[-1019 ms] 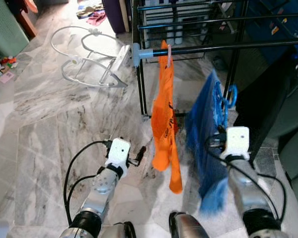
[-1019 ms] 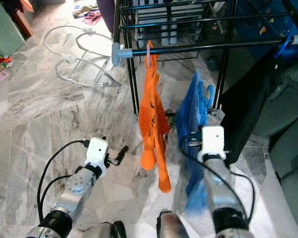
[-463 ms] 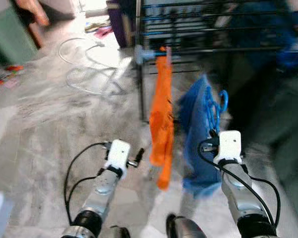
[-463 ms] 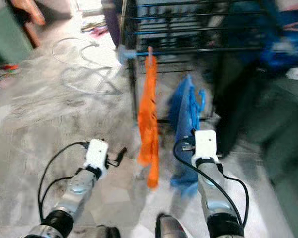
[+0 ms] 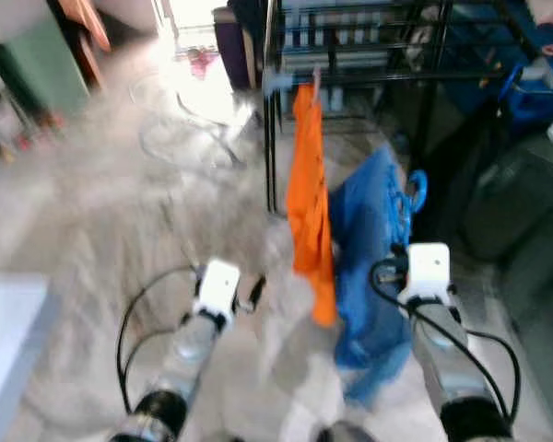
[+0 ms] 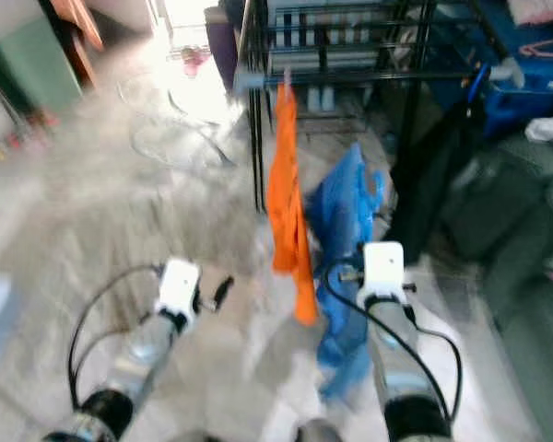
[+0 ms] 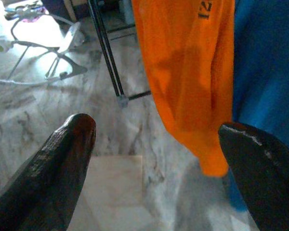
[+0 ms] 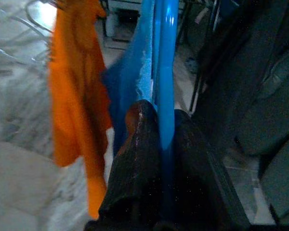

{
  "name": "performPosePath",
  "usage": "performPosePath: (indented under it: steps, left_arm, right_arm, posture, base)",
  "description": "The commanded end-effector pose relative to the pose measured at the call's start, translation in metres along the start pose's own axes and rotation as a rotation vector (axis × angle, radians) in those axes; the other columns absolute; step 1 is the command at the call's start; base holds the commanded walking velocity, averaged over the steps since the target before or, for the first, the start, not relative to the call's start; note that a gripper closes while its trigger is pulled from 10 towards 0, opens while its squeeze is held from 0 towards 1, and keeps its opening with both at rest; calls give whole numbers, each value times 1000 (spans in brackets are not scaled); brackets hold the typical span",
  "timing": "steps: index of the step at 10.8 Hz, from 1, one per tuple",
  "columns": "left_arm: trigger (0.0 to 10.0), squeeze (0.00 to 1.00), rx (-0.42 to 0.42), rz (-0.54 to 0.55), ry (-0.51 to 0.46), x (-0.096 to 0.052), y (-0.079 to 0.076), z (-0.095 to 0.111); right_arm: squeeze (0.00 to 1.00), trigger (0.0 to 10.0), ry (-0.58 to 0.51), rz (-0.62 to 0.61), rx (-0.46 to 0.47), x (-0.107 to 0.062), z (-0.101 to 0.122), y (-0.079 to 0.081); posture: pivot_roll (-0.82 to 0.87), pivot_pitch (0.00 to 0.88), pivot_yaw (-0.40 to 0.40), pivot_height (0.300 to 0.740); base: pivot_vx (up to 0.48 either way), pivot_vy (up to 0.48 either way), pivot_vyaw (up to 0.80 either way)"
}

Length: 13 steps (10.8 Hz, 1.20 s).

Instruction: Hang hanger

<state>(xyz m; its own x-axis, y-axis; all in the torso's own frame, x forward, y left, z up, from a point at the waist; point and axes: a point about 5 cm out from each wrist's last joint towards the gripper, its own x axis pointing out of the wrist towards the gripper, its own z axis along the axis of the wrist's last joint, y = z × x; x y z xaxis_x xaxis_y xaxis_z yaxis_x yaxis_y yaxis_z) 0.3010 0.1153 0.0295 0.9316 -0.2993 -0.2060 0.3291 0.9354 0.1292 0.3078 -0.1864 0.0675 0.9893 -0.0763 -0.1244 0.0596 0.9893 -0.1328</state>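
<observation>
My right gripper [image 8: 161,139] is shut on a blue plastic hanger [image 8: 164,62] that carries a blue garment [image 5: 369,239]; the hanger's hook [image 5: 415,189] curls up just above my right wrist. An orange garment [image 5: 309,193] hangs on its own hanger from the black drying rack's rail [image 5: 369,75], just left of the blue one. My left gripper [image 7: 154,159] is open and holds nothing, low over the marble floor with the orange garment ahead of it. The head views are blurred.
The black drying rack [image 6: 350,37] stands ahead with dark clothes [image 5: 461,175] hanging at its right. A white wire frame [image 7: 33,62] lies on the floor at the left. A green cabinet [image 5: 37,64] stands far left. Grey upholstery [image 6: 525,276] is at the right.
The camera has shifted and tilted, so the whole scene blurs and the rack sits higher in view. My right gripper still grips the blue hanger; both arms have moved a little.
</observation>
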Motion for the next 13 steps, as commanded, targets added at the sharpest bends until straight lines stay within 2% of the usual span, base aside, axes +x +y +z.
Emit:
performPosePath:
  steps: [1,5,9,11,13]
  left_arm:
    - [10000,0,5,6,15,-2,3,-4]
    - [10000,0,18,0,22,-5,1,-8]
    - [10000,0,-28,-87,-21,-7,-1,-5]
    - [10000,0,-33,-99,-29,-6,-2,-4]
    - [10000,0,-45,-111,-32,-6,-4,-3]
  right_arm:
    - [0,10000,-37,11,6,2,9,4]
    - [0,10000,12,79,6,-3,0,11]
    - [0,10000,19,160,-2,-9,-5,27]
    - [0,10000,13,174,-4,-10,-4,29]
    - [0,10000,12,174,-4,-11,-4,27]
  posture:
    - [-298,94,69,740]
    - [-300,110,66,740]
    - [-300,116,73,740]
    - [-303,118,76,740]
    - [-310,122,74,740]
  base:
    - [-337,0,0]
    - [-322,0,0]
    - [0,0,0]
    - [0,0,0]
    - [0,-330,638]
